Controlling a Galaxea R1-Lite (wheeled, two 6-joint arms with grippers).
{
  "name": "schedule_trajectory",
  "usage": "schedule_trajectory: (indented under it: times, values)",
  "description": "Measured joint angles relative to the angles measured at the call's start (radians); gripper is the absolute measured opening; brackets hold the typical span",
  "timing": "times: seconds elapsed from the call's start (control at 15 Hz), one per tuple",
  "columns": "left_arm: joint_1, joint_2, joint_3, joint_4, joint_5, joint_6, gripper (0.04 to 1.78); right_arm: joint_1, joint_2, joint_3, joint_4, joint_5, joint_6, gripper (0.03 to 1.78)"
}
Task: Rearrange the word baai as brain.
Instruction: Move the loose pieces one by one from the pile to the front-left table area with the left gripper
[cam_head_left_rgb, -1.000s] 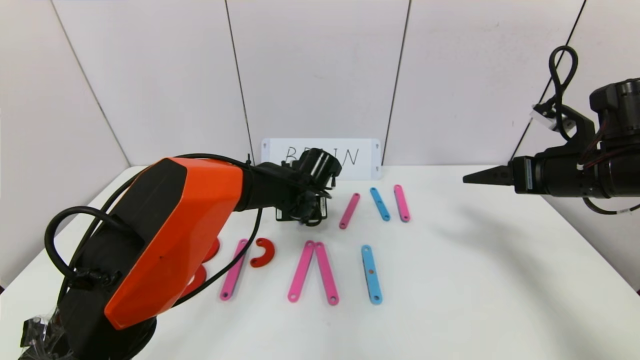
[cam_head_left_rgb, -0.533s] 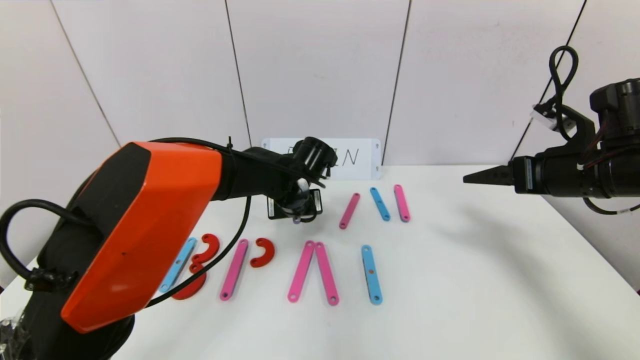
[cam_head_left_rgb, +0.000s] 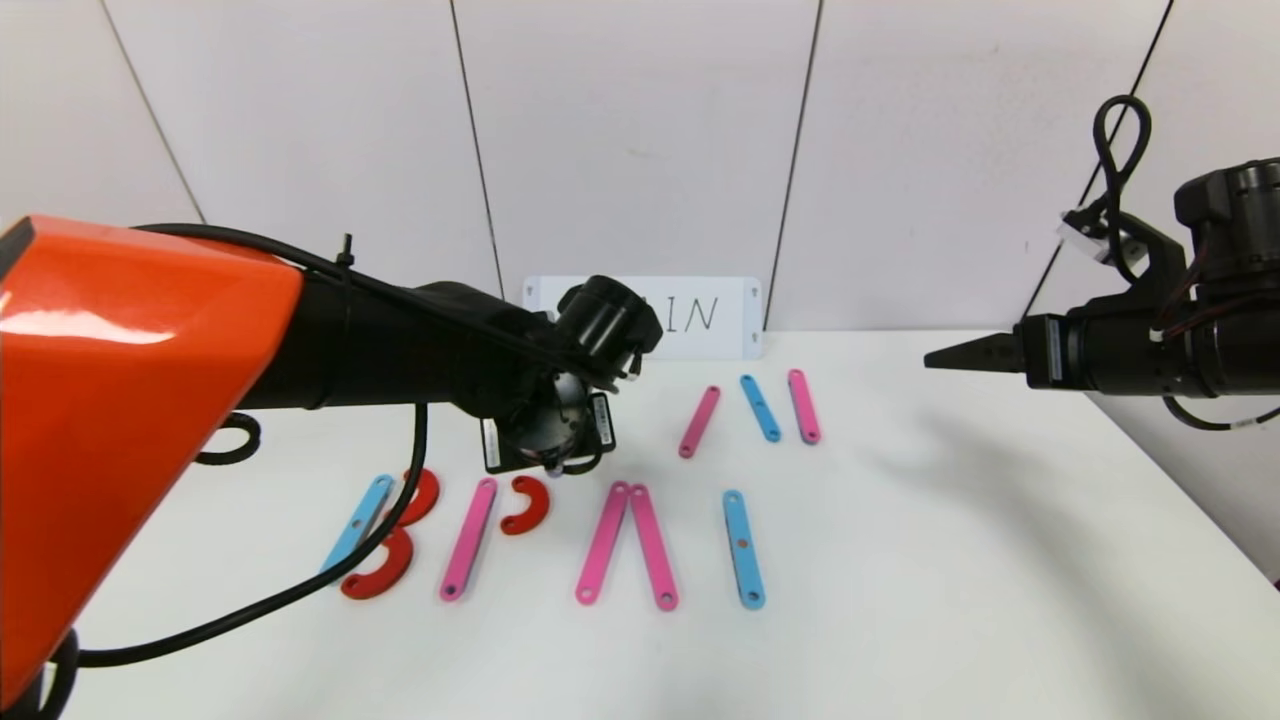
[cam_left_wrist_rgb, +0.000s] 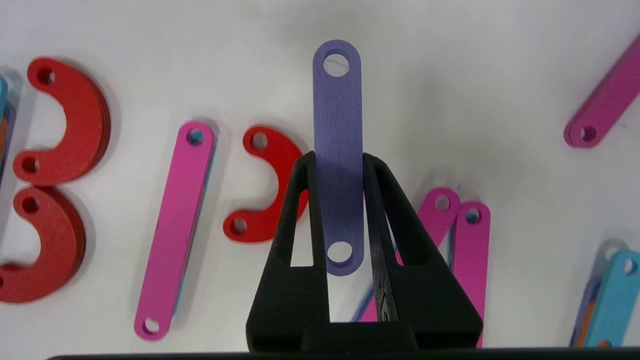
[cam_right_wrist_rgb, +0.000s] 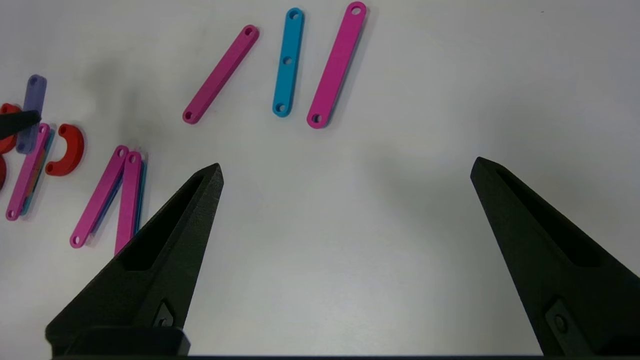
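Observation:
The word lies on the white table: a light-blue strip (cam_head_left_rgb: 357, 522) with two red arcs (cam_head_left_rgb: 420, 495), a pink strip (cam_head_left_rgb: 468, 537) with one red arc (cam_head_left_rgb: 527, 503), two pink strips (cam_head_left_rgb: 603, 542) leaning together, and a light-blue strip (cam_head_left_rgb: 743, 548). My left gripper (cam_left_wrist_rgb: 339, 156) is shut on a purple strip (cam_left_wrist_rgb: 338, 100), held above the table just behind the single red arc (cam_left_wrist_rgb: 270, 185). In the head view the left wrist (cam_head_left_rgb: 545, 430) hides its fingers. My right gripper (cam_right_wrist_rgb: 347, 167) is open and empty, raised at the right (cam_head_left_rgb: 940, 355).
Three loose strips lie farther back: pink (cam_head_left_rgb: 699, 421), light-blue (cam_head_left_rgb: 759, 407), pink (cam_head_left_rgb: 803, 405). A white card (cam_head_left_rgb: 715, 315) with handwritten letters stands against the back wall, partly hidden by the left arm. The bulky orange left arm fills the near left.
My left arm has swung nearer and to the left with the purple strip, from the back centre to just behind the single red arc. The right arm has not moved.

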Motion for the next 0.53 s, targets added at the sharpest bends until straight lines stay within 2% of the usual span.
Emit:
schedule_trajectory:
  times: [0.27, 0.53]
  values:
    - [-0.063, -0.092, 0.156, -0.001, 0.039, -0.111, 0.28, 0.003, 0.003, 0.001, 0.000, 0.000, -0.001, 1.73]
    - [-0.095, -0.137, 0.254, 0.000, 0.067, -0.189, 0.28, 0.005, 0.004, 0.001, 0.000, 0.000, -0.001, 1.73]
